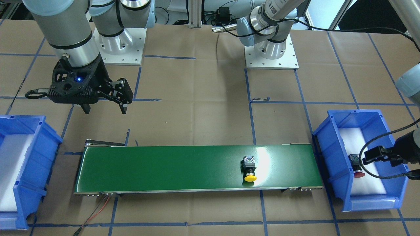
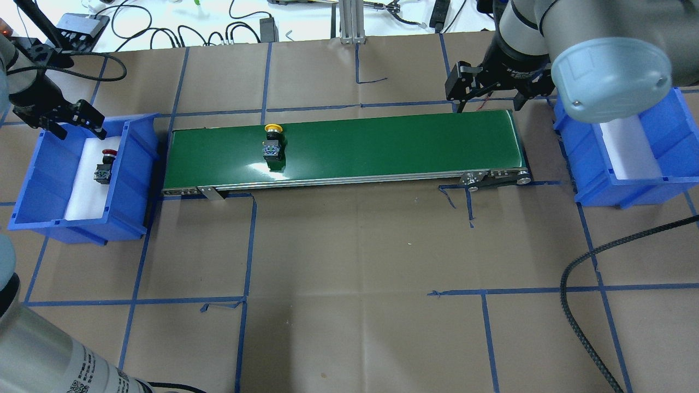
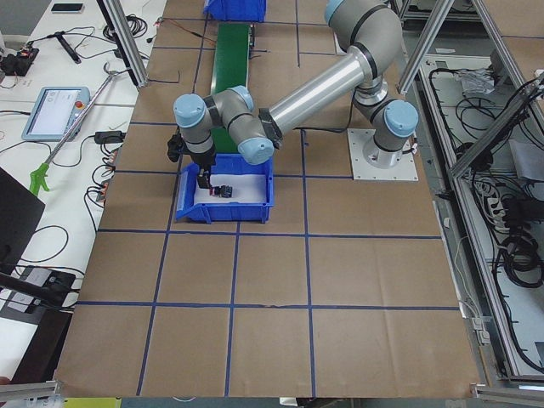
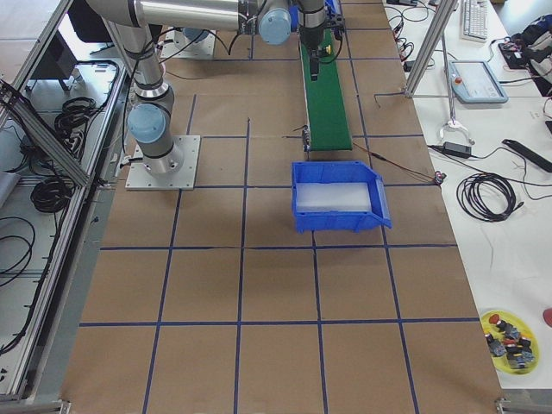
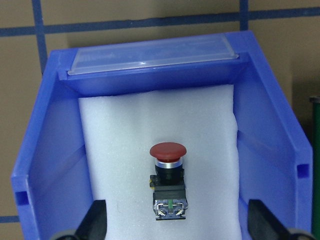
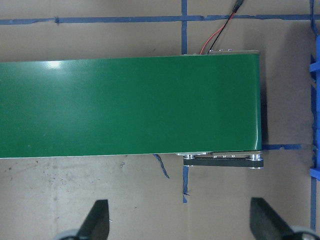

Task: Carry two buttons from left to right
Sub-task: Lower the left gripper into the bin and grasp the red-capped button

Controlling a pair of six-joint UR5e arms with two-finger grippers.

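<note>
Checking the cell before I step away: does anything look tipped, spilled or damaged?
Nothing looks damaged or spilled. The yellow button lies on its side on the green belt, the red button on its side on the foam in the left blue bin.

Overhead, front views oppose across shared belt (image 2: 382,142); side views along it; wrist cameras close, downward.

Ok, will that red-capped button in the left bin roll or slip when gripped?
Probably won't roll: the red button lies on its square black body on foam. Its moulded block and silver collar suggest rigid, fairly dense. The domed cap looks smooth; gripping the body seems safer.
</note>
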